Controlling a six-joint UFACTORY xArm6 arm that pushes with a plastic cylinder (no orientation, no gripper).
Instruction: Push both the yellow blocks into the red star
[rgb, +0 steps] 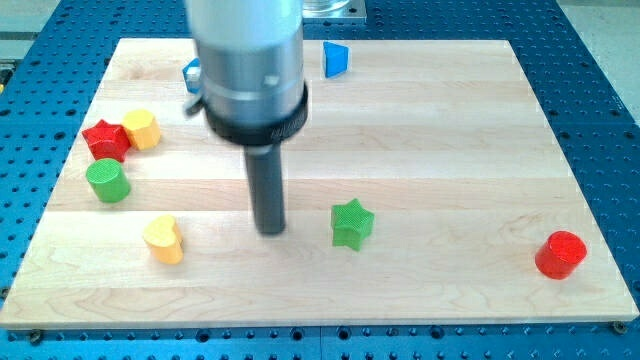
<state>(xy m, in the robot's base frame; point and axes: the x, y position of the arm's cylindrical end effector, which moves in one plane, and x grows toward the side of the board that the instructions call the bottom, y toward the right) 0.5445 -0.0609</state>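
Note:
The red star (105, 139) lies at the view's left side of the board. A yellow block (142, 129), roughly hexagonal, touches its right side. A yellow heart block (163, 238) lies lower, toward the view's bottom left. My tip (270, 231) rests on the board to the right of the yellow heart, about a hundred pixels away, and left of the green star (351, 222). It touches no block.
A green cylinder (108, 181) sits just below the red star. A blue block (336, 59) is at the view's top, another blue block (191, 71) partly hidden behind the arm. A red cylinder (560, 254) is at the bottom right. The wooden board (450, 150) has edges all around.

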